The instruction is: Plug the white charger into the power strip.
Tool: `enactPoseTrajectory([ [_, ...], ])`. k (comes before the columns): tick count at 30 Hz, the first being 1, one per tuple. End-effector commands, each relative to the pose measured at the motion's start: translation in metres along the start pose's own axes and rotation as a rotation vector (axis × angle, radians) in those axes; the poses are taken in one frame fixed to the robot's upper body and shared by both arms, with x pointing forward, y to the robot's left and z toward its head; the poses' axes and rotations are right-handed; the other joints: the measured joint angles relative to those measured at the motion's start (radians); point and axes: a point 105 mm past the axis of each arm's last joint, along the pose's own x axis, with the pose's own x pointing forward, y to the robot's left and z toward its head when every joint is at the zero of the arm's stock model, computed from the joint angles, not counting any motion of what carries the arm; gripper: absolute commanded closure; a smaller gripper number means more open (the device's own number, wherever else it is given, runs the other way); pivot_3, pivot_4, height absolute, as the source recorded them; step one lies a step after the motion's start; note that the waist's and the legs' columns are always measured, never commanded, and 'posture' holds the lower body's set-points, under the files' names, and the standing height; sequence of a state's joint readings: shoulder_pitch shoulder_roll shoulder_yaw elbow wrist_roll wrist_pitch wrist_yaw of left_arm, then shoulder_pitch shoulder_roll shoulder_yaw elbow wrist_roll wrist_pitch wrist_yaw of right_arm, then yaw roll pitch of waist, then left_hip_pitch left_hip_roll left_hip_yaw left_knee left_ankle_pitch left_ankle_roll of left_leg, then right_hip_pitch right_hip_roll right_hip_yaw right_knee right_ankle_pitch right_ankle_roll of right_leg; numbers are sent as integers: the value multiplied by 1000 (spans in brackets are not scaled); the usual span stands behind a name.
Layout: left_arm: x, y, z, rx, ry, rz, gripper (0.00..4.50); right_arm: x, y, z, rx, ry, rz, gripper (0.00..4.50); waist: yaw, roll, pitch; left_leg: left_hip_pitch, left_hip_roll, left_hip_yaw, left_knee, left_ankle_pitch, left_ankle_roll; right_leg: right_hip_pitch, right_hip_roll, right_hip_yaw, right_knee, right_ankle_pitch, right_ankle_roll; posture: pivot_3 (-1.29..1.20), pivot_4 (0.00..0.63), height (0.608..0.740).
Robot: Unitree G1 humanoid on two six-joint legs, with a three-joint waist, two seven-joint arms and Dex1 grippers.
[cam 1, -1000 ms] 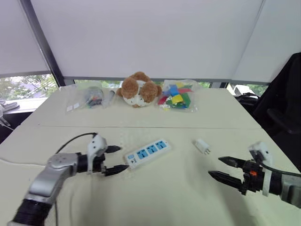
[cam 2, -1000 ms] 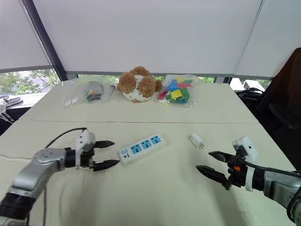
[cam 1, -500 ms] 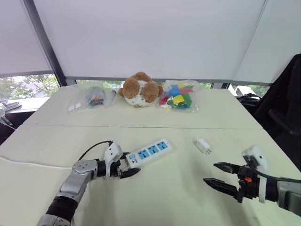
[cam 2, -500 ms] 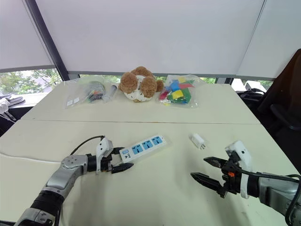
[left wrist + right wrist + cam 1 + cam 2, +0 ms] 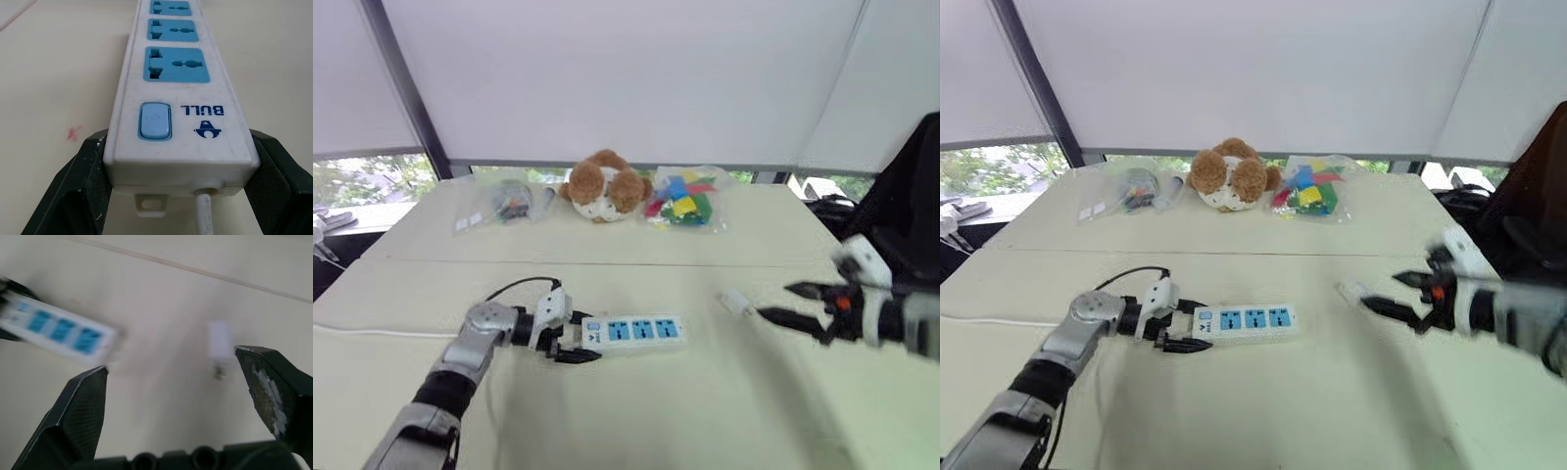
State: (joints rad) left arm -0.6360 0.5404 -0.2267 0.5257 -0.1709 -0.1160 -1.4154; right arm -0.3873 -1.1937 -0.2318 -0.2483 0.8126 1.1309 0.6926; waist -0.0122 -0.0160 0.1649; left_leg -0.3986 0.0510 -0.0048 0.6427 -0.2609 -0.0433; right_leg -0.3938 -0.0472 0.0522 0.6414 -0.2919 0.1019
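The white charger (image 5: 734, 301) lies on the table (image 5: 685, 421), toward its right edge, not yet gripped. The right pincer (image 5: 774, 301) is released and empty, fingers spread, tips high above the table near the charger. The power strip (image 5: 636, 330) lies nearer the table's middle, sockets up, all three vacant. The left pincer (image 5: 576, 341) is clenched on the strip's cord end, one finger on each long side. Probable step in hand: approach for pickup. Next move: straddle the charger body and close, leaving the prongs free.
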Motion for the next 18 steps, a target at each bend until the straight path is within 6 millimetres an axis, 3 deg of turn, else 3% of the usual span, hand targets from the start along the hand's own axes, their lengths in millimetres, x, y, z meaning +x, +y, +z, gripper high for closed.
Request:
enactPoseTrajectory([
  [1, 14, -16, -8, 51, 66, -163, 1463, 8, -11, 0, 2, 142, 32, 0, 1, 1, -1, -3, 0, -1, 0, 0, 1, -2, 0, 0, 0, 0, 0, 0, 150, 739],
  [9, 37, -22, -7, 35, 4, -167, 1463, 48, -33, 33, 6, 341, 114, 0, 14, 3, 0, -15, 0, 0, 6, -2, 4, -15, 0, 0, 6, 2, 6, 0, 150, 739],
  [13, 41, -25, -8, 21, -18, -117, 1463, 71, -46, 29, -11, 458, 115, 0, 25, 4, 0, -15, -1, 1, 7, -2, 3, -15, 0, 0, 7, 2, 6, 0, 150, 739],
  [18, 36, -25, -11, -1, -22, -55, 1463, 88, -48, 18, -24, 542, 121, 0, 27, 6, 0, -15, -2, 1, 8, -1, 2, -14, -1, 0, 8, 2, 6, 0, 150, 739],
])
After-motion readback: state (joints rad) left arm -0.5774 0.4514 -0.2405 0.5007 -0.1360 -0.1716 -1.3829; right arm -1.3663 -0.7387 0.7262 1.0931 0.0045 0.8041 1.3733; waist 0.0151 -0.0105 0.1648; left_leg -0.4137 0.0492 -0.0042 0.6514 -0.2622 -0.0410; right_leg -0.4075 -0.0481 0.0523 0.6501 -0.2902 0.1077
